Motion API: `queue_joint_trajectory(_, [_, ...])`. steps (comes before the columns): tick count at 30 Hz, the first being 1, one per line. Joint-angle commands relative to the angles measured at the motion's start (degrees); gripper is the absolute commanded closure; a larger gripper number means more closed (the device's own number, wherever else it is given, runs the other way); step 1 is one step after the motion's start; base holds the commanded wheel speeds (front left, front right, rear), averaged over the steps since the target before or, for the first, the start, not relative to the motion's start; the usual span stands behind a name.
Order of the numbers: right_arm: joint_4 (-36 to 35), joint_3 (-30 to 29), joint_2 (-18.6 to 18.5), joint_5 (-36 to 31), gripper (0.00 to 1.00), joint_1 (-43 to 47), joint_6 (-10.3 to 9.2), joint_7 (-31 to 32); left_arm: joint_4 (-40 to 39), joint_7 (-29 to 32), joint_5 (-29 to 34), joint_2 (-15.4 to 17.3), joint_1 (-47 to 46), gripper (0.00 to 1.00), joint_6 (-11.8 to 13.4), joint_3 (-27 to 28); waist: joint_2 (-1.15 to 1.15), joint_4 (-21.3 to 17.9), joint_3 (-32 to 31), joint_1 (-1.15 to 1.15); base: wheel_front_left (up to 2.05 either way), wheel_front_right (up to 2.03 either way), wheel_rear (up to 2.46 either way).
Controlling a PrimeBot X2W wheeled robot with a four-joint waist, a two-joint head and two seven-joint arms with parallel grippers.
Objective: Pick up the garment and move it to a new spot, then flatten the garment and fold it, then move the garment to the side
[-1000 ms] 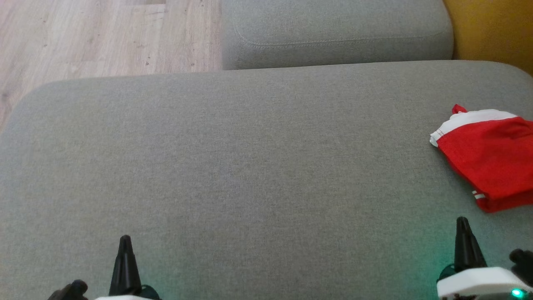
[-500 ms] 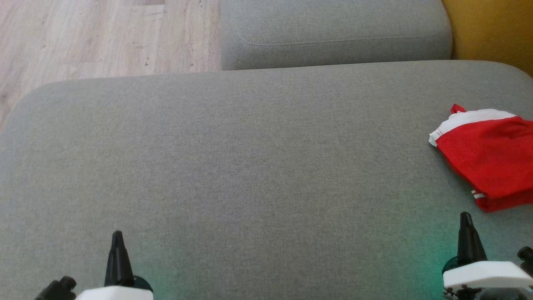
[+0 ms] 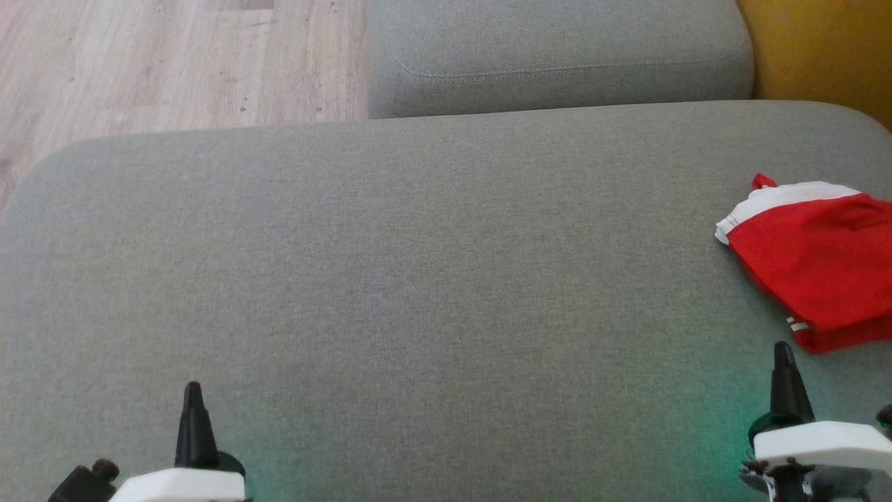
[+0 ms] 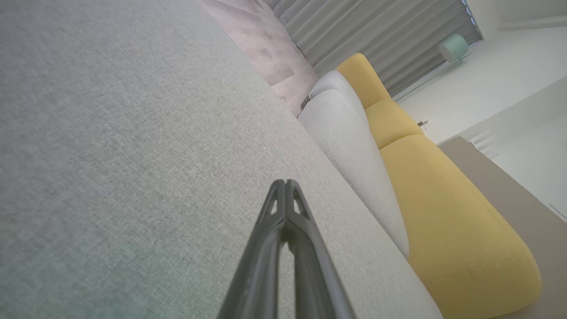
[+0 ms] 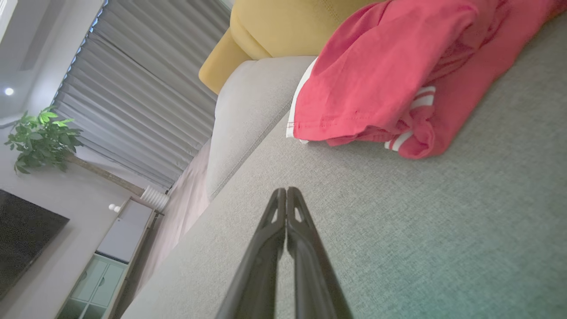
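Red garment [image 3: 815, 265] is lying at the right side of the grey cushion [image 3: 418, 279], with both grippers empty.
The left gripper [image 3: 193, 387] is sitting at the near left edge, its fingers pressed together and holding nothing. The right gripper [image 3: 783, 348] is pointing up just short of the garment's near hem, apart from it, fingers likewise closed on nothing. The garment's white-banded edge is facing left.
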Motion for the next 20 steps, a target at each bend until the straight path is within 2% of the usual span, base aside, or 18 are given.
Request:
queue_joint_trajectory(1, [-1.9,0.3,-0.3,2.3,1.00,-3.0,0.25,0.5,-1.4,0.5,-2.0,0.7,-3.2,1.00,-0.5,1.9,0.00,0.0,0.0,0.00,0.00,0.00,0.00])
queue_joint_trajectory(20, [-2.0,0.1,-0.4,15.1,1.00,-5.0,0.31,3.5,-0.8,3.5,-12.9,0.8,-5.5,1.00,-0.8,3.4,0.00,-0.3,-0.1,0.00,0.00,0.00,0.00])
